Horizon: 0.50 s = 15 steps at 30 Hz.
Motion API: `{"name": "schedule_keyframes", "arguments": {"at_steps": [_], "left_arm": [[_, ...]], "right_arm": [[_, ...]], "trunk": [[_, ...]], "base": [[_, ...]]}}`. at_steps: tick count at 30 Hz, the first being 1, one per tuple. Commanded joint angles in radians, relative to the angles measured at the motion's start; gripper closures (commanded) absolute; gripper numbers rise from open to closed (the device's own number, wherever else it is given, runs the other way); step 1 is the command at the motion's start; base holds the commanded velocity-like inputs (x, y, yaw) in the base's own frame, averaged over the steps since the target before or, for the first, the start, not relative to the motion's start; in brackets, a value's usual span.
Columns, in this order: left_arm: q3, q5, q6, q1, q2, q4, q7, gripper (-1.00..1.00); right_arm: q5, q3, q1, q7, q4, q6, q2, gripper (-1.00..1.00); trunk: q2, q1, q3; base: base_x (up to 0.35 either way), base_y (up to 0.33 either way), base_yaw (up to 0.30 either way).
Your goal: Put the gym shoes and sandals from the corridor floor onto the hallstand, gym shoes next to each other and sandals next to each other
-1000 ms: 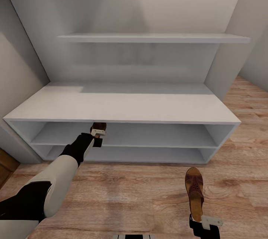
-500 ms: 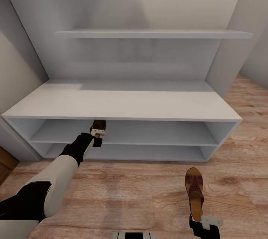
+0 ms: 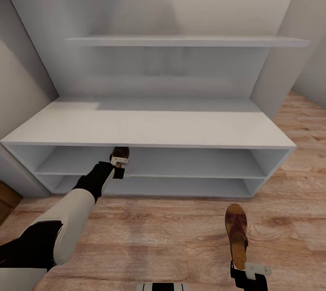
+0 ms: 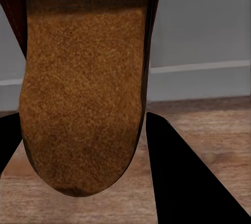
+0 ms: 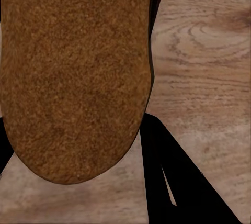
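My left gripper [image 3: 119, 164] is shut on the heel of a brown sandal [image 3: 120, 152], whose front end reaches under the hallstand's [image 3: 149, 125] top board at the upper open shelf. Close up in the left wrist view, that sandal's tan footbed [image 4: 83, 98] lies between the dark fingers [image 4: 183, 182]. My right gripper [image 3: 246, 269] is shut on the other sandal [image 3: 237, 232], held above the wood-plank floor [image 3: 172, 236] at the lower right, toe toward the hallstand. Its footbed [image 5: 73, 72] fills much of the right wrist view. The gym shoes are out of view.
A floating shelf [image 3: 185, 41] and a tall back panel rise above the bench. Grey walls close in on the left and right. A wooden edge [image 3: 7, 202] shows at the far left on the floor.
The view has shifted slightly, so the hallstand sits a little lower and wider in the picture. Both arms and their sandals keep their places.
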Motion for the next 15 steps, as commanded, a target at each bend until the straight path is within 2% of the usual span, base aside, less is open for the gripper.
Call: {"name": "schedule_keyframes", "arguments": {"at_steps": [1, 6, 15], "left_arm": [[0.007, -0.008, 0.005, 0.0, -0.001, -0.001, -0.003, 1.0], [0.008, -0.008, 0.005, 0.0, 0.003, -0.001, -0.003, 1.0], [0.009, -0.008, 0.005, 0.0, 0.007, -0.001, -0.003, 1.0]], "right_arm": [[0.004, -0.007, -0.001, 0.002, 0.001, -0.003, 0.0, 1.0], [0.004, -0.007, -0.001, 0.002, 0.001, -0.003, 0.0, 1.0], [0.004, -0.007, -0.001, 0.002, 0.001, -0.003, 0.0, 1.0]], "trunk": [[0.0, 0.0, -0.001], [0.0, 0.0, -0.001], [0.0, 0.0, -0.001]], "base": [[0.175, 0.0, 0.0], [0.167, 0.0, 0.0], [0.029, 0.0, 0.0]]}}
